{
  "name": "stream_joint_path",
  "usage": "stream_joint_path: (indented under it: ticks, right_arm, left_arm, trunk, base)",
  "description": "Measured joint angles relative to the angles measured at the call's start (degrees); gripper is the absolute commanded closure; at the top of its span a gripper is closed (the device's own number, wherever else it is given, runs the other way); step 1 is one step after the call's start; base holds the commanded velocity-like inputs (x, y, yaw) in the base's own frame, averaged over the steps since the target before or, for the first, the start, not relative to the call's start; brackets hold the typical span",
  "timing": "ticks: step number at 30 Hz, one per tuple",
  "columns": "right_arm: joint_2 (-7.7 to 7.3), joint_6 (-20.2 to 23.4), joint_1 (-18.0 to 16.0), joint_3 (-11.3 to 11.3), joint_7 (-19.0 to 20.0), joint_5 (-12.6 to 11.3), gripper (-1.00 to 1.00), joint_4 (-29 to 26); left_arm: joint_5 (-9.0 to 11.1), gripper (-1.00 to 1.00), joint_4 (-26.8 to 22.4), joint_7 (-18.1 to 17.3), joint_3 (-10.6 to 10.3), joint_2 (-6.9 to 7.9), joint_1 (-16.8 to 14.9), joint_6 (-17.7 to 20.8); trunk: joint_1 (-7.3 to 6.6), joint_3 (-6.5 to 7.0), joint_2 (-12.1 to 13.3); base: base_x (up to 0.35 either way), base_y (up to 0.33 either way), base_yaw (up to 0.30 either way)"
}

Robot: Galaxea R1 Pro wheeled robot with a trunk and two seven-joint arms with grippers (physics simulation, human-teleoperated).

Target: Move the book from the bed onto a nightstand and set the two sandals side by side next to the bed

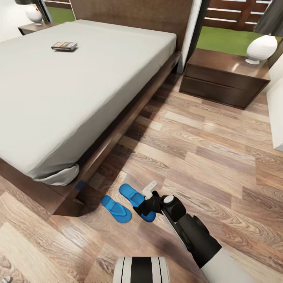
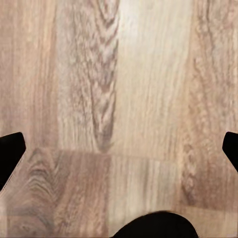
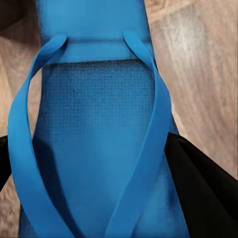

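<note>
Book (image 1: 64, 46) on bed (image 1: 78, 94); one sandal on floor (image 1: 204, 149), one in right gripper

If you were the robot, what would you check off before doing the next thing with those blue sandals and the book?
1. Two sandals side by side: only the left sandal lies on the floor. Not ok.
2. Next to the bed: near its foot corner. Ok.
3. Right gripper clear of the right sandal: it holds the sandal. Not ok.
4. Left gripper free: fingers apart over bare floor. Ok.
5. Book on nightstand: it lies on the bed. Not ok.
</note>
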Motion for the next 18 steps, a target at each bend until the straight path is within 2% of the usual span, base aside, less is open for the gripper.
stream_joint_path:
  ticks: [2, 6, 8, 10, 14, 18]
  right_arm:
    - [-1.26, -0.3, 0.0, 0.1, 0.1, 0.5, 1.00, -0.1]
    - [-2.86, -1.3, 0.0, 0.1, 0.3, 0.3, 1.00, -0.1]
    - [-3.45, -4.1, 0.1, 0.1, 0.3, 0.5, 1.00, 0.6]
    - [-3.62, -5.4, 0.1, 0.2, 0.3, 0.8, 1.00, 1.2]
    - [-3.82, -8.3, 0.1, 0.8, 0.4, 2.9, 1.00, 3.0]
    - [-3.53, -10.1, 0.1, 1.6, 0.4, 4.0, 1.00, 5.2]
  left_arm:
    - [-0.1, -1.00, 0.7, -0.1, 0.0, 0.09, 0.1, 0.0]
    - [-0.1, -1.00, 1.5, -0.3, 0.0, 0.17, 0.9, 0.0]
    - [-0.9, -1.00, 1.8, -0.4, 0.0, 0.14, 1.4, 0.0]
    - [-1.3, -1.00, 1.8, -0.5, 0.0, 0.06, 1.6, 0.0]
    - [-2.0, -1.00, 1.9, -0.5, 0.0, -0.09, 1.8, -0.1]
    - [-2.0, -1.00, 1.9, -0.8, 0.1, -0.17, 1.8, -0.1]
  trunk:
    - [0.00, 0.00, 0.0]
    - [-0.01, 0.00, 0.0]
    - [-0.03, 0.00, 0.0]
    - [-0.03, 0.00, 0.0]
    - [-0.03, 0.00, 0.0]
    - [-0.01, 0.00, 0.0]
  base:
    - [0.000, 0.000, 0.130]
    - [0.102, 0.000, 0.057]
    - [0.251, 0.000, 0.017]
    - [0.282, 0.000, 0.010]
    - [0.286, 0.000, 0.004]
    - [0.137, 0.000, 0.002]
